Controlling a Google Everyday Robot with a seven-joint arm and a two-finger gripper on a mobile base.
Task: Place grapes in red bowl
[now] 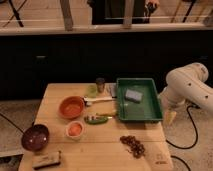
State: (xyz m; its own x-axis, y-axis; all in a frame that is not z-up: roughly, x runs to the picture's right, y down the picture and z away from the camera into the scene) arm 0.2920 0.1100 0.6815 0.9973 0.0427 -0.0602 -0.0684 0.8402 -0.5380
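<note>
**Grapes wait at the near edge, pincer parked off to the side**

Nearest the camera, the grapes [132, 145] lie loose on the wooden surface [105, 155], near its front right corner and clear of everything else, so a grasp from above looks unobstructed. To the left a dark maroon bowl [35, 136] sits at the surface's edge, with a small bowl holding something orange [75, 130] beside it. Farther back stands the red bowl [71, 106], empty and open-topped; I take it as the target, though the maroon one could be argued. The green tray [138, 100] with a grey sponge [133, 95] lies beyond the grapes. The pincer [170, 117] hangs beside the tray's right rim, off the surface; whether it is spread or pressed together, I cannot tell. The task seems unstarted.
</note>
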